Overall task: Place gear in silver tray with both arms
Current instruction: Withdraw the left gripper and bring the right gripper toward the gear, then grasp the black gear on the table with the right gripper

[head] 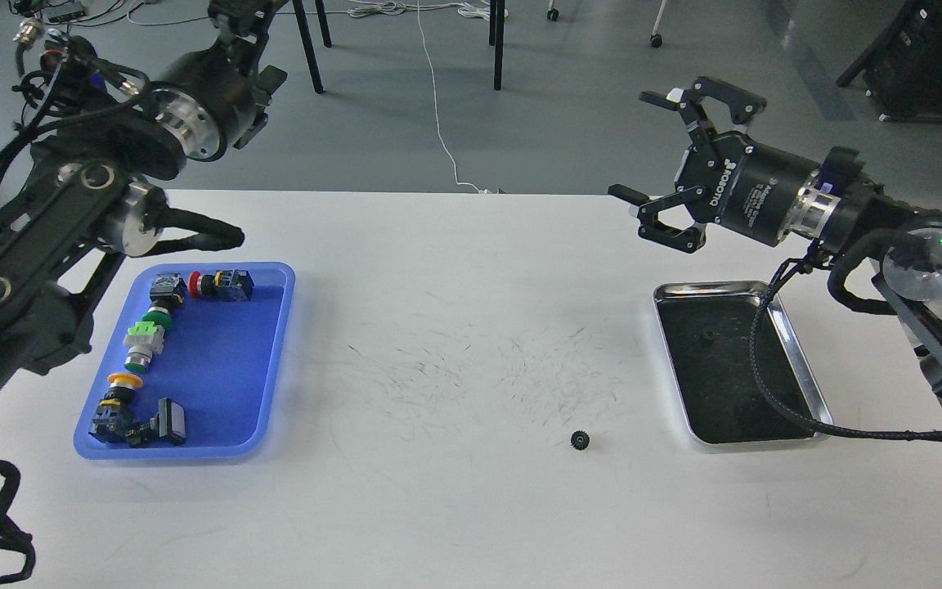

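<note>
Head view: small black toothed gear (579, 441) lying flat

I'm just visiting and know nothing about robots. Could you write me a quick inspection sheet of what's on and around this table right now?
Surface: white table, scuffed with dark marks in the middle.
Job's things: small black gear lying on the table, left of the silver tray and apart from it; a tiny dark speck in the tray, too small to tell.
Clutter: blue tray holding coloured push-button switches.
Grippers: right gripper open, held above the table beyond the silver tray; left gripper raised at the top edge, state unclear.
Cables: black cable from the right arm crosses the silver tray; white cable on the floor.
Surroundings: grey floor, black furniture legs.
</note>
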### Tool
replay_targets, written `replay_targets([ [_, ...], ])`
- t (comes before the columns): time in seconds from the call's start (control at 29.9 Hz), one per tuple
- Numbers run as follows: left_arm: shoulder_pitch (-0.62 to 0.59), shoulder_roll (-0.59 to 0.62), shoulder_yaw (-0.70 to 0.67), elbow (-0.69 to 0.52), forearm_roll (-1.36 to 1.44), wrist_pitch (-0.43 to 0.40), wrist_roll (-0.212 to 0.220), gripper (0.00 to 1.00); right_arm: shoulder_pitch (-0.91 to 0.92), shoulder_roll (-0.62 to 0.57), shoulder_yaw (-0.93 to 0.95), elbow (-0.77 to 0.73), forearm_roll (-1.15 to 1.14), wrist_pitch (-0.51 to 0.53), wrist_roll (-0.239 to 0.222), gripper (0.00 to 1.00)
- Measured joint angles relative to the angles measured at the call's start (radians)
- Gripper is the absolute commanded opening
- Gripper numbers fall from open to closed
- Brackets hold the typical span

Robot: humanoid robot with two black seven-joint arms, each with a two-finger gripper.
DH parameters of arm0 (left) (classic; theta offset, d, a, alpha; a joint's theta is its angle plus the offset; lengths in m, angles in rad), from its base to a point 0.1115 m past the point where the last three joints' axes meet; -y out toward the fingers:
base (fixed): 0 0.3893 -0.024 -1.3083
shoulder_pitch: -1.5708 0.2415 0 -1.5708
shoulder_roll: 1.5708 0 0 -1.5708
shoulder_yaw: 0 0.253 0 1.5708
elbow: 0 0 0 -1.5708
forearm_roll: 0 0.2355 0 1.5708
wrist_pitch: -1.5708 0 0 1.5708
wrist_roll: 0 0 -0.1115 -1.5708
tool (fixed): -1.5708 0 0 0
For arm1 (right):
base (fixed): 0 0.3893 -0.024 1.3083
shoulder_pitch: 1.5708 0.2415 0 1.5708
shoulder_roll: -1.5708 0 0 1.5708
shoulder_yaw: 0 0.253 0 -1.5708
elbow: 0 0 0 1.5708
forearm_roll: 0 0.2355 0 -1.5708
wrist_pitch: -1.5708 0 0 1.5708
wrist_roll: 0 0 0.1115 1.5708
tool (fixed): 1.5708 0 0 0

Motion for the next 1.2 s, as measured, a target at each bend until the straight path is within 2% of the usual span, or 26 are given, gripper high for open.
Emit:
replay_targets([
  [0.13,0.072,0.125,-0.017,0.018,-0.162,-0.005,-0.043,0.98,0.178,0.032,-0.249,0.05,-0.086,-0.009,-0.042,0.98],
  [0.23,0.129,0.19,-0.031,0.04,-0.25,-0.008,-0.076,0.98,0.348,0.081,-0.512,0.095,-0.156,-0.01,-0.084,0.98],
  [0.4,0.187,0.27,-0.055,0.068,-0.337,-0.027,-0.079,0.98,0.609,0.107,-0.896,0.228,-0.3,-0.002,-0.115,0.98],
  [0.53,0.237,0.318,-0.056,0.078,-0.346,-0.089,-0.082,0.98,0.743,0.102,-1.056,0.321,-0.439,0.035,-0.124,0.98],
  [0.74,0.263,0.326,-0.056,0.105,-0.344,-0.102,-0.105,0.98,0.739,0.115,-1.205,0.24,-0.607,0.056,-0.132,0.98],
  [0.9,0.27,0.326,-0.056,0.107,-0.338,-0.103,-0.111,0.98,0.697,0.165,-1.218,0.162,-0.613,0.056,-0.131,0.98],
  [1.2,0.271,0.325,-0.056,0.109,-0.334,-0.102,-0.122,0.98,0.682,0.29,-1.212,0.161,-0.57,0.056,-0.133,0.97],
])
